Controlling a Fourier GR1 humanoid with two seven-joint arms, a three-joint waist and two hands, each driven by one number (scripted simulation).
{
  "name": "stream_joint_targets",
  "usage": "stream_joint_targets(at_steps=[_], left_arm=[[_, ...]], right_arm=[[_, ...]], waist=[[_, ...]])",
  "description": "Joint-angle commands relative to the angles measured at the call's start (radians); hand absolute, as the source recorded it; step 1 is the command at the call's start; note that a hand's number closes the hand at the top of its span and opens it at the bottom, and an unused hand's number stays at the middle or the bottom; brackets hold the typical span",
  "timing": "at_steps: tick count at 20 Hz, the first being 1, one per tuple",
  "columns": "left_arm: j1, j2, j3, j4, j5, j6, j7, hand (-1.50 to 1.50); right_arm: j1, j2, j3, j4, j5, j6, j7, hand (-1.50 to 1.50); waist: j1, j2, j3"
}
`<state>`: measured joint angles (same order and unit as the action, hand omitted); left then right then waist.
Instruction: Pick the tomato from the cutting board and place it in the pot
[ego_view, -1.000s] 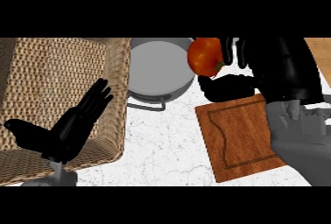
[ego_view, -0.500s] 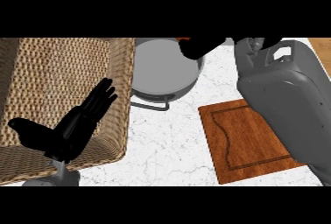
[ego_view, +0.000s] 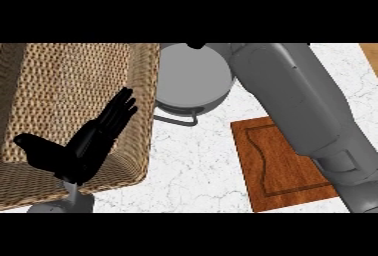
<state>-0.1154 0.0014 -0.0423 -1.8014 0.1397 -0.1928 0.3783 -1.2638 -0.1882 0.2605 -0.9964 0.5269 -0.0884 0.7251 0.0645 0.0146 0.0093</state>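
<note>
The grey pot (ego_view: 189, 75) stands at the top centre, its handle pointing toward me. My right forearm (ego_view: 295, 100) stretches from the lower right up past the pot's right rim. Only a black sliver of my right hand (ego_view: 196, 45) shows, at the picture's top edge above the pot. The tomato is nowhere in view. The wooden cutting board (ego_view: 275, 172) lies at the lower right with nothing visible on it, its right side hidden under the forearm. My left hand (ego_view: 85, 145) rests open at the left, fingers up, over the wicker basket.
A large wicker basket (ego_view: 66, 80) fills the left side, its right wall close to the pot. White marble counter (ego_view: 192, 170) shows between the basket and the board. A strip of wood (ego_view: 370, 55) shows at the top right corner.
My right arm has swung further up and left over the pot, carrying the hand past the top edge. The tomato seen in that hand a second ago is out of sight. The left hand barely moved.
</note>
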Motion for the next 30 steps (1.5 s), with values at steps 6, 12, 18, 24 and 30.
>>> stream_joint_targets(at_steps=[6,12,18,24,30], left_arm=[[0.099,-0.001,-0.058,0.076,0.001,-0.031,0.016,0.00],[0.030,-0.001,-0.035,0.082,0.018,-0.019,0.053,0.00],[0.009,-0.001,-0.060,0.102,0.014,-0.027,0.045,0.00],[-0.042,-0.001,-0.055,0.118,0.021,-0.009,0.061,0.00],[-0.031,0.000,-0.029,0.119,0.039,-0.047,0.057,0.00]], right_arm=[[-0.071,0.108,-0.066,0.320,0.011,-0.171,-0.213,1.50],[-0.112,0.172,-0.094,0.499,0.008,-0.204,-0.291,1.50],[-0.081,0.187,-0.231,0.544,-0.141,-0.307,-0.355,-1.50],[-0.072,0.187,-0.330,0.552,-0.273,-0.340,-0.528,-1.50],[-0.077,0.188,-0.383,0.582,-0.335,-0.448,-0.660,-1.50]], waist=[[0.035,0.023,-0.012],[0.039,0.027,-0.012],[0.061,0.040,-0.010],[0.065,0.045,-0.009],[0.078,0.044,-0.010]])
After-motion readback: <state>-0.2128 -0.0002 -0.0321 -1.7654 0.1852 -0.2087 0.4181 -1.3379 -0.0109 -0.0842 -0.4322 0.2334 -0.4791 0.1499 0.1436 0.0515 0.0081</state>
